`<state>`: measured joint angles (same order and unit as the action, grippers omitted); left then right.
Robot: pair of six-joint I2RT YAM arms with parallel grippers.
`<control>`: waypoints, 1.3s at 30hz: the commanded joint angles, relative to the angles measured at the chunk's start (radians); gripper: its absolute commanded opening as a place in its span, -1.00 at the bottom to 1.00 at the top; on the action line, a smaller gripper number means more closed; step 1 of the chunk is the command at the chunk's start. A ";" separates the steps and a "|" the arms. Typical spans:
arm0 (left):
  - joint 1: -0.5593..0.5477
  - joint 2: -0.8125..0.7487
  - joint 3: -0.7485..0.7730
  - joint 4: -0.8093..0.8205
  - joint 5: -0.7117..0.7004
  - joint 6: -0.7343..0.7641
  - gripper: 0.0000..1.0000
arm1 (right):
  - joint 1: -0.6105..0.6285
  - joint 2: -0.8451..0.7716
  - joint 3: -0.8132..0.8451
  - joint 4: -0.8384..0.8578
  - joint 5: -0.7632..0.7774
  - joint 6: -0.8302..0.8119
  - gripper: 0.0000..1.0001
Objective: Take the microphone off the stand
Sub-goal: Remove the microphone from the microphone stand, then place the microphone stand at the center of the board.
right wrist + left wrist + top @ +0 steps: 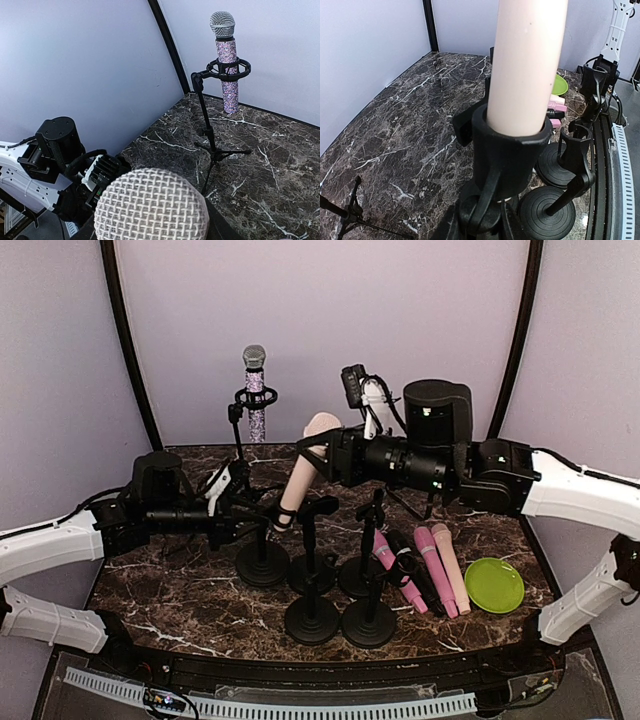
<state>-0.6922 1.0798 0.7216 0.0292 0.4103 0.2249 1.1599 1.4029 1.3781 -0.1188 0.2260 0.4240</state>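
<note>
The dark marble surface point(150, 585) carries a cluster of black stands point(312, 618) near its middle. The right hand point(325, 448) is clamped on the upper body of the cream microphone point(300, 480). The microphone leans, seated in the clip of the leftmost stand point(262, 562). The left hand point(250, 517) is closed on that stand's stem.

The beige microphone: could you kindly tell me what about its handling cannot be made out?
Right wrist view: the mesh head of the beige microphone hides the fingers of the right end effector.
Left wrist view: the top edge cuts off that head; the bottom edge crops the left end effector.
Top view: the left grip blends into black stands.
</note>
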 commanded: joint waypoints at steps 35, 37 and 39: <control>0.011 -0.043 -0.093 0.205 -0.295 -0.248 -1.00 | -0.281 -0.291 0.121 -0.512 0.446 -0.061 -0.63; 0.010 -0.024 -0.104 0.254 -0.271 -0.246 -1.00 | -0.333 -0.295 0.074 -0.572 0.364 -0.035 -0.63; 0.010 -0.003 -0.105 0.271 -0.258 -0.240 -1.00 | -0.363 -0.291 0.028 -0.628 0.291 -0.019 -0.63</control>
<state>-0.6834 1.0618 0.6243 0.1177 0.1452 0.0048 0.8505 1.1076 1.4754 -0.5526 0.6487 0.3435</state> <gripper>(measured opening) 0.246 0.495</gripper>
